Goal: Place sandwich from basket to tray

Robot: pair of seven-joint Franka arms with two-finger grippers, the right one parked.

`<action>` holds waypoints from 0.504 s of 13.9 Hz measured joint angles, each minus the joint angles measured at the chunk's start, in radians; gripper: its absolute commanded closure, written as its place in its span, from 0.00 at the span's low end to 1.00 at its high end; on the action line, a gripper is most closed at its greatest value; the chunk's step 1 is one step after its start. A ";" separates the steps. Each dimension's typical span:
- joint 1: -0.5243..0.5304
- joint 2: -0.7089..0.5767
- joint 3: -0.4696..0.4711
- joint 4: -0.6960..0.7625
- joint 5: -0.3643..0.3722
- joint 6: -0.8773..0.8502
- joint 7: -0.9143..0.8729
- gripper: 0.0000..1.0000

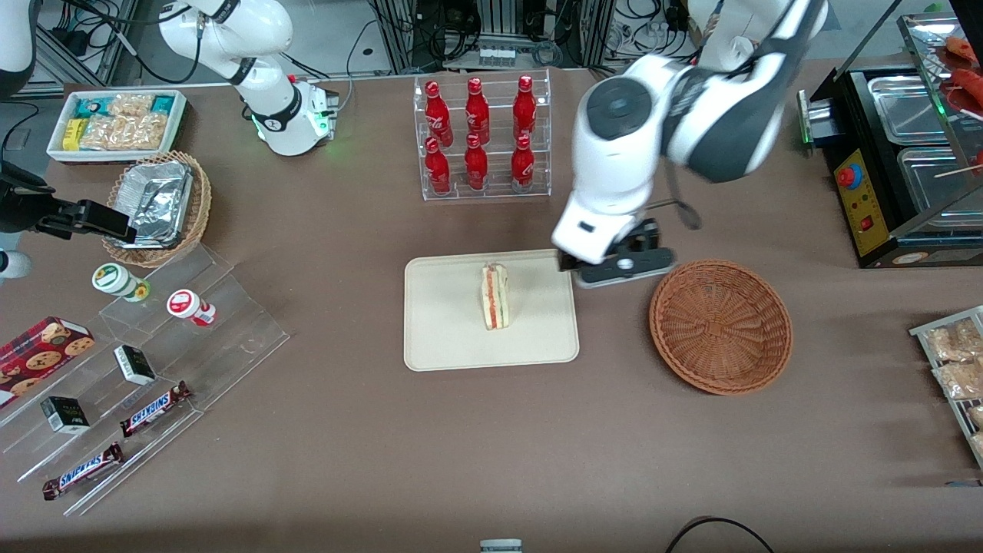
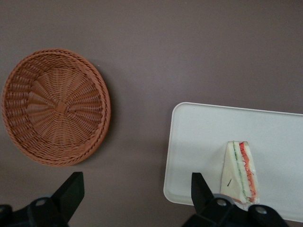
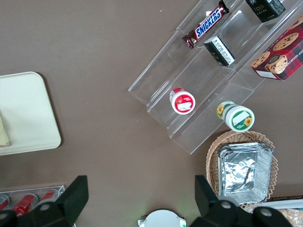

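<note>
The sandwich (image 1: 495, 296) (image 2: 240, 172) stands on its edge near the middle of the cream tray (image 1: 445, 338) (image 2: 203, 142), its red and green filling showing. The reddish-brown woven basket (image 1: 720, 326) (image 2: 56, 106) lies beside the tray, toward the working arm's end of the table, with nothing in it. My gripper (image 1: 622, 265) (image 2: 135, 182) hangs open above the bare table between tray and basket, by the tray's corner that lies farther from the front camera. Nothing is between its black fingers (image 2: 71, 189).
A clear rack of red bottles (image 1: 480, 138) stands farther from the front camera than the tray. A black appliance (image 1: 891, 169) and snack packets (image 1: 956, 361) lie at the working arm's end. Acrylic steps with snacks (image 1: 153, 361) and a tan foil basket (image 1: 157, 207) sit toward the parked arm's end.
</note>
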 measured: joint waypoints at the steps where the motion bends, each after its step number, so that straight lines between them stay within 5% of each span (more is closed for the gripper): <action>1: 0.039 -0.031 0.001 0.000 -0.021 -0.028 0.058 0.00; 7: 0.291 -0.169 0.005 -0.006 -0.118 -0.165 0.442 0.00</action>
